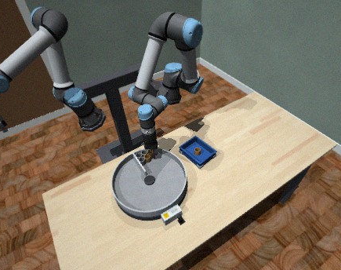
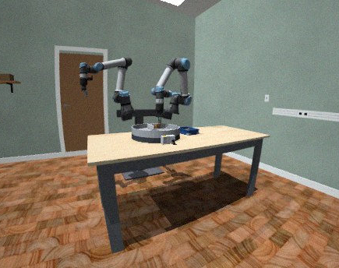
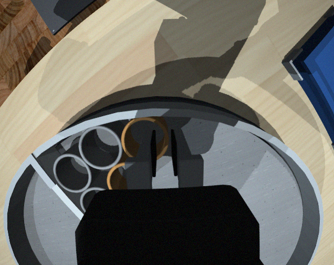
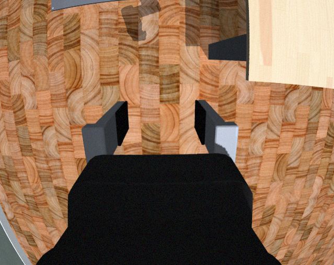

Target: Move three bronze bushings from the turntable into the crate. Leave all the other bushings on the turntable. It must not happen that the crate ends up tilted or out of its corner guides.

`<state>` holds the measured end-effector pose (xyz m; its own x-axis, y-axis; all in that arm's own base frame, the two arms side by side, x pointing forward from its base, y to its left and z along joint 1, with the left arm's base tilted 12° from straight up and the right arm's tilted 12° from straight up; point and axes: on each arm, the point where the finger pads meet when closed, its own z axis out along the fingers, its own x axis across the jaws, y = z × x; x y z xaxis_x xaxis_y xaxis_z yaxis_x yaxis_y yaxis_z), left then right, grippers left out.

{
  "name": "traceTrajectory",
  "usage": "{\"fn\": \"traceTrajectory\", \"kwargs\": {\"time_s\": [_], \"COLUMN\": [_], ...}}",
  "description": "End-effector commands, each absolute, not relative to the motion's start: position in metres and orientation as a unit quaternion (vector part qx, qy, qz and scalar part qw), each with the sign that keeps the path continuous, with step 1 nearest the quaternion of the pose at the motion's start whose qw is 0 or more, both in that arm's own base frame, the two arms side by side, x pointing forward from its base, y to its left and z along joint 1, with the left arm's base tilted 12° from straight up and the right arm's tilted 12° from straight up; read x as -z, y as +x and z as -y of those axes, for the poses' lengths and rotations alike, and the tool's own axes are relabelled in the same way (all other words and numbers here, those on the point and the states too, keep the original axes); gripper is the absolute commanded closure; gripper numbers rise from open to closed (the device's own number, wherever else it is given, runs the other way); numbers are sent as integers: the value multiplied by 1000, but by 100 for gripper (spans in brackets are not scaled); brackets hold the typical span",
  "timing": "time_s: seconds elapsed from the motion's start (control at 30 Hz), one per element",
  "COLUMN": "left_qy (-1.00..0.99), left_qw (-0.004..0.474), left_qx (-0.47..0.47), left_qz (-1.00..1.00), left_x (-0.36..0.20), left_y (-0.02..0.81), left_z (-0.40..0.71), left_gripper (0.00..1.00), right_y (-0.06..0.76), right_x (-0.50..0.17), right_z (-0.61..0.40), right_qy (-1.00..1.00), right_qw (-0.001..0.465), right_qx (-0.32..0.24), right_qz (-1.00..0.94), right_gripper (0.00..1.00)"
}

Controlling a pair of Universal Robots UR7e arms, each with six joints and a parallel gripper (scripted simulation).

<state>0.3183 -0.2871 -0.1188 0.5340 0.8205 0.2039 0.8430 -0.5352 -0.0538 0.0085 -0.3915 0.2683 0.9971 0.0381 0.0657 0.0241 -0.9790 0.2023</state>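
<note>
"Where do your bronze bushings point?"
"At least 2 (image 3: 124,142) stand upright, open ends up, on your turntable (image 1: 117,195) (image 2: 140,132) (image 3: 312,168) by the arm-side long edge; 1 more (image 1: 197,151) is in the crate (image 1: 190,156) (image 2: 188,131) (image 3: 312,94). They're orange-brown, hollow."
"Your grippers?"
"Left gripper (image 1: 150,152) (image 2: 160,119) (image 3: 164,152): part-open, released. Right gripper (image 1: 1,126) (image 2: 86,93) (image 4: 161,122): wide open. Your left wrist view shows 3 grey bushings (image 3: 80,148); the right wrist view doesn't."
</note>
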Motion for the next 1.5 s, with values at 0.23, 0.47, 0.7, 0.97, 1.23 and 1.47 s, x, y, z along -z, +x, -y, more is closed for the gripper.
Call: {"fn": "traceTrajectory", "kwargs": {"time_s": [0.23,0.47,0.7,0.97,1.23,1.47], "left_qy": [-873,-873,-873,-872,-873,-873], "left_qw": [74,74,74,75,74,74], "left_qx": [77,77,77,78,77,77], "left_qz": [477,477,477,477,477,477], "left_x": [120,120,120,125,124,124], "left_y": [318,318,318,318,319,319], "left_z": [286,286,286,282,284,284], "left_gripper": [64,64,64,64,64,64], "right_y": [8,8,8,8,8,8], "right_x": [-268,-268,-268,-268,-268,-268], "right_z": [391,391,391,391,391,391], "right_qy": [994,994,994,994,994,994], "right_qw": [101,101,101,101,101,101], "right_qx": [-35,-35,-35,-35,-35,-35], "right_qz": [-15,-15,-15,-15,-15,-15], "right_gripper": [0,0,0,0,0,0]}}
